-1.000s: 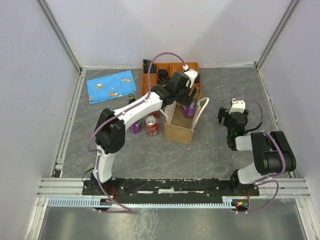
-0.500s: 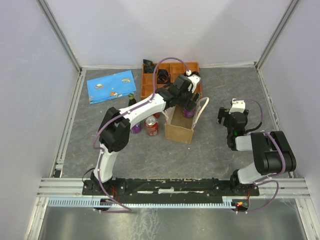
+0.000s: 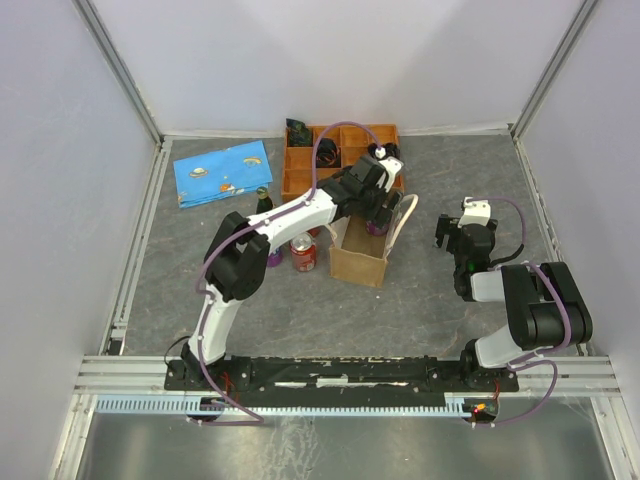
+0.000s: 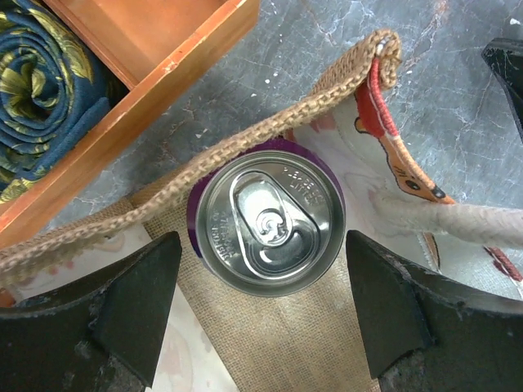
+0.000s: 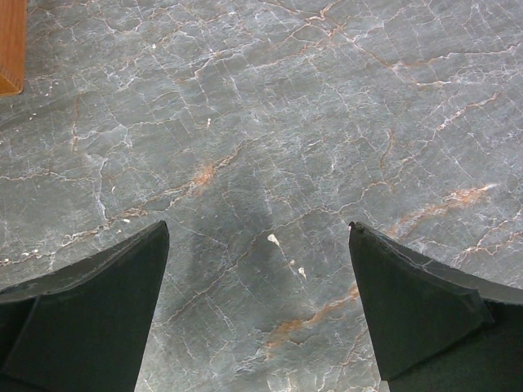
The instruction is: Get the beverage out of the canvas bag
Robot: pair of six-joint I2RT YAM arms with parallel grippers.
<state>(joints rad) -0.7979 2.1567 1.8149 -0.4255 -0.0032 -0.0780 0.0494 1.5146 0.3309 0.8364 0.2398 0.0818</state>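
The purple drink can with a silver pull-tab lid [image 4: 271, 222] stands upright inside the small tan canvas bag [image 4: 270, 343], tucked against the bag's woven rim at the end nearest the orange wooden compartment tray [image 4: 163, 73]. I have the left gripper [image 4: 263, 245] straddling it from above, jaws spread wide and clear of both sides, which I judge sets up a squeeze and lift. One tray compartment holds a rolled blue-and-gold cloth [image 4: 41, 90]. My right gripper [image 5: 257, 237] hangs parted over the grey marbled tabletop [image 5: 261, 98], holding nothing.
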